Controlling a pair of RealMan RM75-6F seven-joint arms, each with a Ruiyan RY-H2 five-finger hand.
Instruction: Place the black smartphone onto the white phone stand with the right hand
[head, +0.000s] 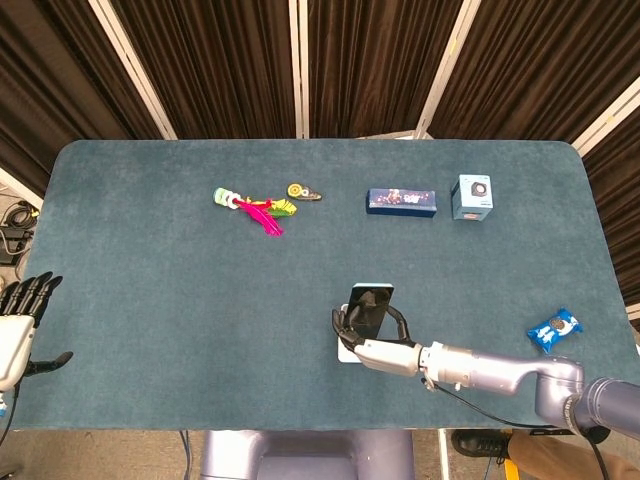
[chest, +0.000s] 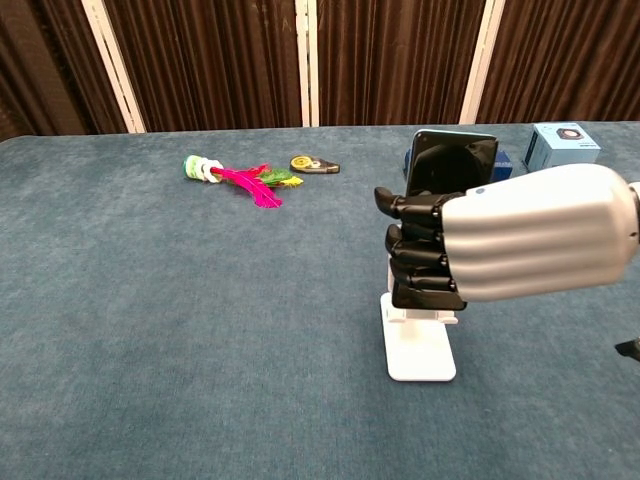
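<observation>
**Right hand holds the phone upright at the stand**

The right hand (chest: 470, 250) has its dark fingers (chest: 415, 240) curled round the black smartphone (chest: 452, 160), which it grips upright; the phone's upper part stands clear above the fingers in the chest view, and in the head view the phone (head: 369, 305) shows at 12 o'clock of the hand (head: 380, 345); directly below, the white phone stand (chest: 418, 345) sits on the blue table (chest: 150, 330) with its base showing under the fingers, its back plate hidden behind the hand; whether the phone already rests on the stand cannot be told.

The left hand (head: 18, 325) hangs off the table's 9 o'clock edge, fingers apart and holding nothing.

At 12 o'clock of the stand, well apart, lies a dark blue box (head: 400, 201); just beside that, at 3 o'clock, a light blue box (head: 471, 197); toward 10 o'clock lies a pink and green feather toy (head: 255, 208), with a small yellow and black object (head: 303, 192) near it; at 3 o'clock, near the table edge, lies a blue wrapped snack (head: 553, 327).
</observation>
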